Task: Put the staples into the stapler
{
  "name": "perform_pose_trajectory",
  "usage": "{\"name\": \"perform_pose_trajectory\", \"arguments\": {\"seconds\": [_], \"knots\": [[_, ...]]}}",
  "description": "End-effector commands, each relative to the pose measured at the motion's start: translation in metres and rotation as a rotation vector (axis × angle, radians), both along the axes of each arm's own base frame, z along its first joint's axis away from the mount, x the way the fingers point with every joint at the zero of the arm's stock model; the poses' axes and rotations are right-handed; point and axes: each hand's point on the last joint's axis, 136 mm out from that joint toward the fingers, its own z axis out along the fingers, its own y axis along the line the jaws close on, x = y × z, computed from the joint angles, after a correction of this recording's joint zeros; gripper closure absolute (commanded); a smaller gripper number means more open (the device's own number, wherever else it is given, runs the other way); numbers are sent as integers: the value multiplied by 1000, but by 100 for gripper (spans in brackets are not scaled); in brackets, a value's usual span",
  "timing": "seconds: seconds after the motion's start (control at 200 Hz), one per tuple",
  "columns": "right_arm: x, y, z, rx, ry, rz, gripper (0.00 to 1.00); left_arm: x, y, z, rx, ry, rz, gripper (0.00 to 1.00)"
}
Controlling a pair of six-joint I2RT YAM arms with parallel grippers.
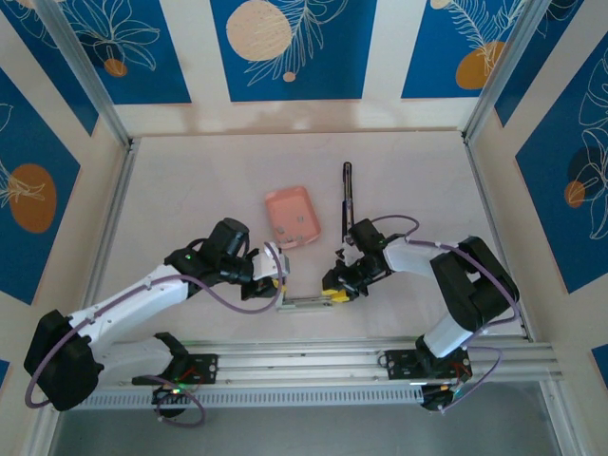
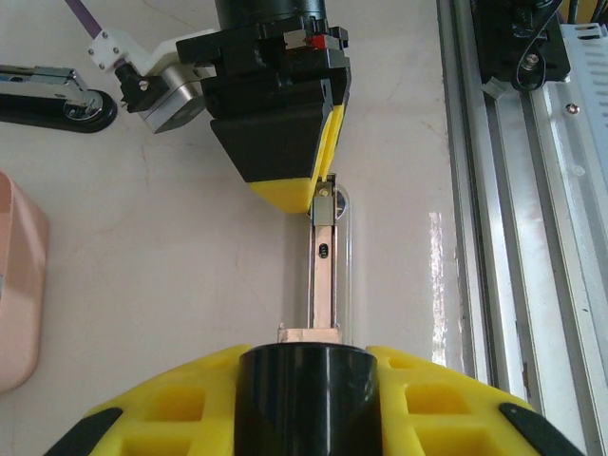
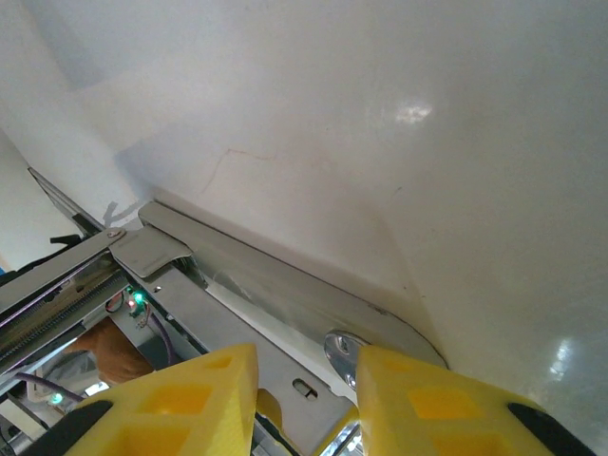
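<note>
Silver-metal stapler (image 1: 304,302): lies lengthwise at the near side of the table (image 1: 190,190), between the two arms. Left gripper (image 1: 278,281): clamped on its left end. Right gripper (image 1: 337,291): jaws narrowly parted about the right end; whether they grip cannot be told. Staples: too small to make out, possibly in the pink tray (image 1: 285,197) just beyond. Handling note: left should hold the body flat while right opens the magazine squarely, without twisting.

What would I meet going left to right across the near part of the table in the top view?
Left gripper → silvery metal channel → right gripper. The pink tray and black stapler lie farther back, so they are left out.
</note>
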Motion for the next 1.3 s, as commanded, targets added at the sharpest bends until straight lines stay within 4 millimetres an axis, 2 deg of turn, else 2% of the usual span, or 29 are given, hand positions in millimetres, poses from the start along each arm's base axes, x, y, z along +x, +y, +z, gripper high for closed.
{"name": "perform_pose_trajectory", "arguments": {"seconds": [0.0,0.36,0.56,0.815,1.01,1.295], "knots": [[-9,-2,3,-12,23,15,66,6,-8,24,-55,-80,-25,79],[-4,-5,27,-27,-67,20,55,5,-7,24,-52,-76,-27,79],[-9,-8,20,-71,-54,27,56,4,-6,25,-49,-82,-36,79],[-13,-2,8,-85,-33,31,57,-4,-6,24,-44,-92,-91,79],[-10,1,20,35,-81,-60,53,-6,2,16,23,-109,-123,79],[-6,-19,25,110,-94,-174,53,-4,3,5,97,-95,-142,80]]}}
